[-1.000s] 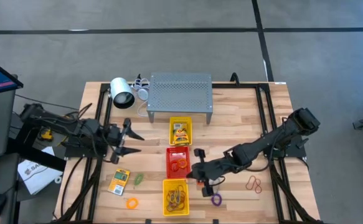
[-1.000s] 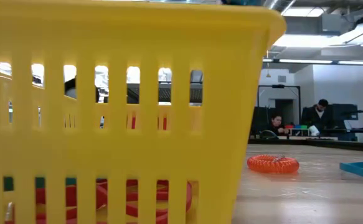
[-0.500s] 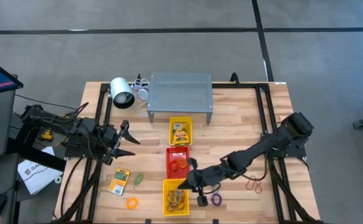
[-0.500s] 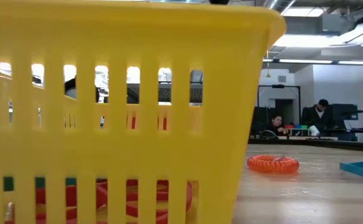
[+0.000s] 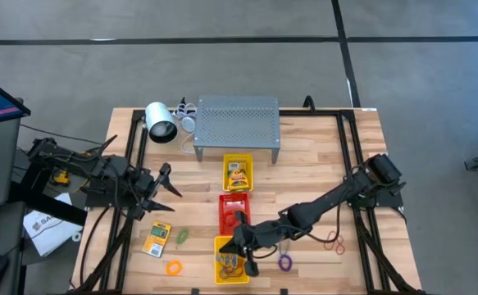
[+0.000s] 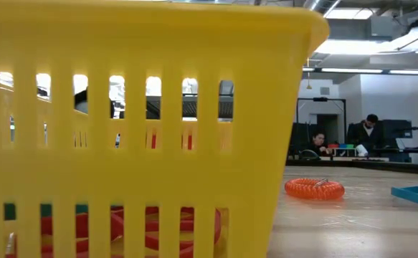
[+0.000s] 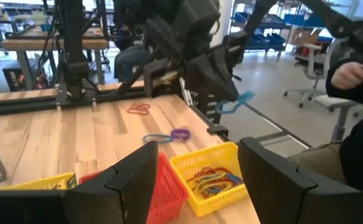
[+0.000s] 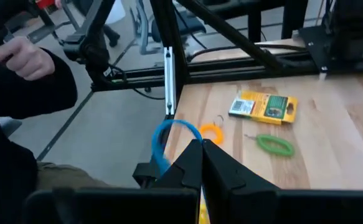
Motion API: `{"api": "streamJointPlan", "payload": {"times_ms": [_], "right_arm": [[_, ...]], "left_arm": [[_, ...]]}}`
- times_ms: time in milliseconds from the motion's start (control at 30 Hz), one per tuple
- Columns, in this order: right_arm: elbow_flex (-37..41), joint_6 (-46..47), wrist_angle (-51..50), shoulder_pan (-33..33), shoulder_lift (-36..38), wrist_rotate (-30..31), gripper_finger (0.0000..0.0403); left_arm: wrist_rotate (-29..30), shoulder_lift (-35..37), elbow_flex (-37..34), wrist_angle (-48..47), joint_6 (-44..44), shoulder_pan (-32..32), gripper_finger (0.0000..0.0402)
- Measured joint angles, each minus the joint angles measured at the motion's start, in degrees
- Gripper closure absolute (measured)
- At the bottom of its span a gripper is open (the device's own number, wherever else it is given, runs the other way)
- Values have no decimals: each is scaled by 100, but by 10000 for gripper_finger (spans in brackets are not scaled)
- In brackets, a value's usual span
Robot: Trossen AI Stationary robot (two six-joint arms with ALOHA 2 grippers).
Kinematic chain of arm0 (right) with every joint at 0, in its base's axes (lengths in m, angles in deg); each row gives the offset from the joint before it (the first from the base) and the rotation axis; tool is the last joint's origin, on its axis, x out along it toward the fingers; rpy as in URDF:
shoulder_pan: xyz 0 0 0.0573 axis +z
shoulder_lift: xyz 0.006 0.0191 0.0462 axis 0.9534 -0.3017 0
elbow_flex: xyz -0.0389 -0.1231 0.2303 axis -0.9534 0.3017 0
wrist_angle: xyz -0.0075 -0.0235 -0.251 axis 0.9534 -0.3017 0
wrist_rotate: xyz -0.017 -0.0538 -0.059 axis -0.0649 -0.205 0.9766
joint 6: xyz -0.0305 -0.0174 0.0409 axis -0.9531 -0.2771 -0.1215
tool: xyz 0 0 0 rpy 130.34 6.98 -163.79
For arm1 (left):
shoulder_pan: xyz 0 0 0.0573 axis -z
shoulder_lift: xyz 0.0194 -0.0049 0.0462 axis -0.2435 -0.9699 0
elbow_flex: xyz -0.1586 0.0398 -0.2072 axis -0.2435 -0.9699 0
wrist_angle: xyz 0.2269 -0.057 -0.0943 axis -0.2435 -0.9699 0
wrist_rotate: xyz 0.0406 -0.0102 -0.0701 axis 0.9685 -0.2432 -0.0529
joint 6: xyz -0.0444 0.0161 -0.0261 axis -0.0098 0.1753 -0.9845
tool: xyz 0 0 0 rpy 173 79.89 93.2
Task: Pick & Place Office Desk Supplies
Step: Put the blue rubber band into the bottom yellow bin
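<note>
the right gripper (image 5: 240, 248), pinched shut on a blue band (image 8: 167, 140), hangs directly above the near yellow tray (image 5: 219, 274), the part-open left gripper (image 5: 163, 190) waiting well apart.

I find almost nothing readable here. From above, a white sheet (image 5: 48, 227) on the floor left of the table carries dark block letters, perhaps starting "SA", but I cannot make out the word. The card packet (image 5: 157, 238) on the table and the one in the far yellow tray (image 5: 238, 174) show print too small to read; my right wrist camera shows the same packet (image 8: 263, 106) with its print blurred.
</note>
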Motion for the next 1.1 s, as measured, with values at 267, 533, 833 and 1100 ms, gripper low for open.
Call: {"api": "streamJointPlan", "payload": {"times_ms": [267, 533, 833, 1100], "right_arm": [[-21, 304, -253, -7, -4, 23, 403], [-21, 326, -430, 49, -5, 17, 403], [-21, 356, -748, 289, -34, 52, 403], [-13, 373, -542, 225, -728, 4, 403]], "left_arm": [[-2, 0, 0, -167, 7, 1, 183], [-2, 0, 0, -129, -13, 0, 183], [-2, 0, 0, -116, -301, 0, 183], [-2, -13, 0, 132, -336, 0, 183]]}}
